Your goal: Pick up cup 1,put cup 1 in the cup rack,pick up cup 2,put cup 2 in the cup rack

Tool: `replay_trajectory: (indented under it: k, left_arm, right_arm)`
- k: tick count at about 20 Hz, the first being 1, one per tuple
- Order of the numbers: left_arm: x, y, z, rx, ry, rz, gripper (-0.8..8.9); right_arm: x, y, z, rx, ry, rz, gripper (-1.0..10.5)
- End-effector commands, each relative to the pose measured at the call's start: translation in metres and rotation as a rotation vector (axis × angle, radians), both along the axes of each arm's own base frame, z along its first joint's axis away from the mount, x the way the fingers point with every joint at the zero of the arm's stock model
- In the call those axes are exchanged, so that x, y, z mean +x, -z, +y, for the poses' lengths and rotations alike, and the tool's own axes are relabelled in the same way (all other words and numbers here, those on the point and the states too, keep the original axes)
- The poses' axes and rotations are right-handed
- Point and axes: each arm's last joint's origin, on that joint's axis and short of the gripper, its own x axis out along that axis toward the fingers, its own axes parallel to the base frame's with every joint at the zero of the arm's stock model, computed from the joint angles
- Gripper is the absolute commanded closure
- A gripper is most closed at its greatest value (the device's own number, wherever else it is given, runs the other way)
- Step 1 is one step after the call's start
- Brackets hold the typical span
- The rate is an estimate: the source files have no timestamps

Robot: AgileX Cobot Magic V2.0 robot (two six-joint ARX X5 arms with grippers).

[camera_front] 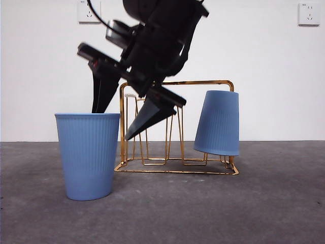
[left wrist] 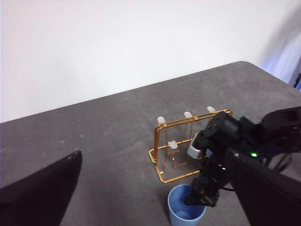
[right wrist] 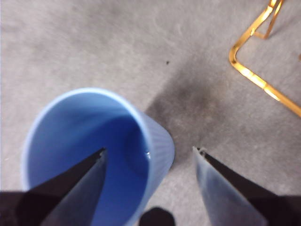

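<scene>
An upright blue ribbed cup stands on the grey table, left of the gold wire cup rack. A second blue cup hangs upside down on the rack's right side. My right gripper is open over the upright cup's rim, one jaw inside the cup and one outside, as the right wrist view shows. The cup is empty inside. My left gripper waits high and far off; two dark fingers show, with the cup, the rack and the right gripper below.
A white wall with two sockets stands behind the table. The rack's corner lies close beside the upright cup. Bare grey table lies in front of the rack and to the right.
</scene>
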Motion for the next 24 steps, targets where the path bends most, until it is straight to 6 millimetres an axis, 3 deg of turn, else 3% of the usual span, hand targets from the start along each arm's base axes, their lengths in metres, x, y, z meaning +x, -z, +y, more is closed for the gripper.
replay_trajectory:
  k: [1, 4, 8, 10, 12, 14, 19, 21, 24]
  left_arm:
    - [0.000, 0.001, 0.000, 0.008, 0.015, -0.003, 2.49]
    - [0.000, 0.001, -0.002, 0.007, 0.039, 0.004, 2.49]
    - [-0.001, 0.001, -0.003, -0.005, 0.083, 0.020, 2.49]
    - [-0.002, 0.001, -0.004, -0.033, 0.127, 0.044, 2.49]
    - [-0.002, 0.001, -0.004, -0.054, 0.124, 0.053, 2.49]
    - [-0.001, -0.002, -0.006, -0.107, 0.130, 0.041, 2.49]
    - [0.010, -0.025, -0.030, -0.296, 0.273, -0.058, 2.49]
    - [0.020, -0.032, -0.050, -0.335, 0.368, -0.064, 2.49]
    - [0.038, -0.040, -0.091, -0.398, 0.586, -0.069, 2.49]
  right_arm:
    - [0.002, 0.011, 0.003, -0.010, 0.013, 0.018, 7.9]
    - [0.003, 0.013, 0.004, -0.008, 0.002, 0.014, 9.6]
    - [0.002, 0.010, 0.004, 0.002, -0.014, 0.007, 9.6]
    - [-0.002, -0.006, 0.000, 0.023, -0.027, -0.025, 9.6]
    - [-0.010, -0.039, -0.010, 0.073, -0.037, -0.100, 9.6]
    - [-0.026, -0.089, -0.029, 0.146, -0.029, -0.236, 9.6]
    - [-0.099, -0.216, -0.112, 0.420, 0.058, -0.662, 9.6]
    - [-0.132, -0.249, -0.147, 0.549, 0.068, -0.805, 9.6]
    - [-0.174, -0.282, -0.192, 0.719, 0.086, -0.988, 9.6]
